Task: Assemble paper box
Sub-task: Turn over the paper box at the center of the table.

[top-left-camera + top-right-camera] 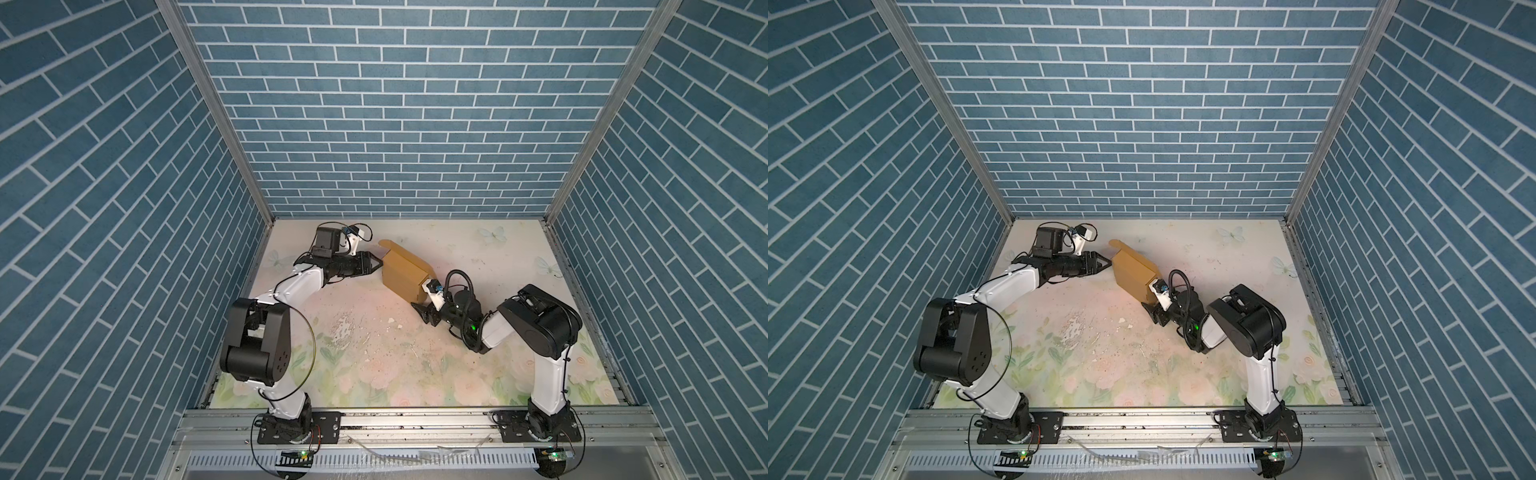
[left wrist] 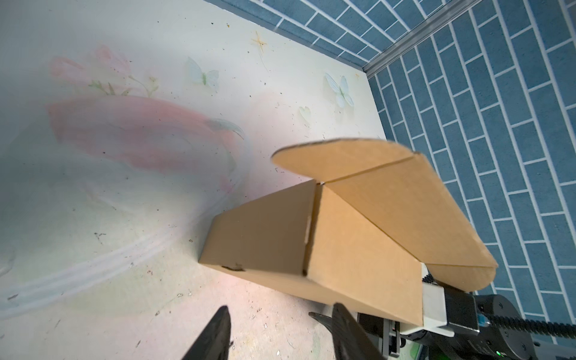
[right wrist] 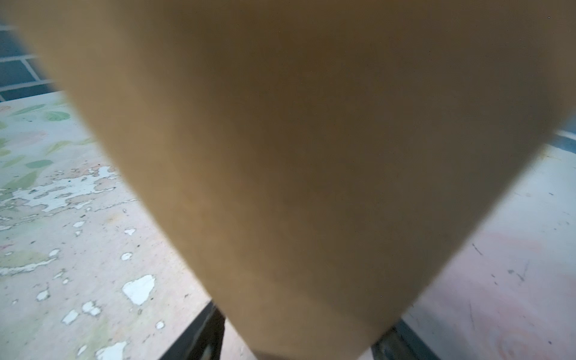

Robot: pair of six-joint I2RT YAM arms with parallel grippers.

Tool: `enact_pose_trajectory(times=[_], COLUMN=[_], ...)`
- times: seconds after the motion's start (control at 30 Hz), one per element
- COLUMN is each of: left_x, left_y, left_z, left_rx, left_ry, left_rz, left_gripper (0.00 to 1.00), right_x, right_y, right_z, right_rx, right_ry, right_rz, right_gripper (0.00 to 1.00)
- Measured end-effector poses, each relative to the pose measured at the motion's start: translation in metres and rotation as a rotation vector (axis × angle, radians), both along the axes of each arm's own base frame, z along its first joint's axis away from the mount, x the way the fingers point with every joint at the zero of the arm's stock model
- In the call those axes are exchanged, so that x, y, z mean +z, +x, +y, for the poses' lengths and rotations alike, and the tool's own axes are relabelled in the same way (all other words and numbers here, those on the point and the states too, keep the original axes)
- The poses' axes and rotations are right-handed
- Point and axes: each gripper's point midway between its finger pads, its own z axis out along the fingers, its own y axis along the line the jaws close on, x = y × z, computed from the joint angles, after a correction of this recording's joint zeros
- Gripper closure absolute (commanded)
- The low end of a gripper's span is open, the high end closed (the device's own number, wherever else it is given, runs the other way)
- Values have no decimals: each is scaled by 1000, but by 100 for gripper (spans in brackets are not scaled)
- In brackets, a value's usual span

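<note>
The paper box (image 1: 405, 270) (image 1: 1133, 270) is a tan cardboard mailer, partly folded up. It lies slantwise on the mat at the back middle, with a rounded-tab flap (image 2: 343, 159) raised. My left gripper (image 1: 377, 264) (image 1: 1106, 262) (image 2: 282, 324) is open and empty, its tips just short of the box's left end. My right gripper (image 1: 417, 309) (image 1: 1148, 309) sits at the box's near right corner. In the right wrist view blurred cardboard (image 3: 311, 156) fills the middle and dips between the wide-apart right gripper (image 3: 305, 321) fingers, with a gap showing on one side.
The floral mat (image 1: 374, 365) has a peeled white patch (image 1: 345, 328) in the middle. Blue brick walls (image 1: 395, 124) close in the back and both sides. An aluminium rail (image 1: 415, 419) with both arm bases runs along the front.
</note>
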Motion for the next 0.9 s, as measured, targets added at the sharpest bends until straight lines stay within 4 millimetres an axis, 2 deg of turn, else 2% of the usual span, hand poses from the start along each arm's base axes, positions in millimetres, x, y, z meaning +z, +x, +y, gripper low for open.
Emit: enact_pose_trajectory(times=[0.23, 0.4, 0.5, 0.77, 0.9], left_x=[2, 2, 4, 20, 41], left_y=[2, 2, 0, -6, 1], left_z=[-2, -1, 0, 6, 14], left_rx=[1, 0, -6, -45, -74], left_ry=[10, 18, 28, 71, 111], left_rz=[-13, -22, -32, -88, -158], left_gripper=[45, 42, 42, 41, 41], right_x=[4, -1, 2, 46, 70], right_y=[1, -6, -13, -38, -47], right_z=[-3, -11, -19, -37, -37], right_rx=[-16, -21, -27, -14, 41], right_ry=[7, -23, -33, -8, -27], right_rz=[-21, -28, -34, -80, -74], right_gripper=[27, 19, 16, 15, 20])
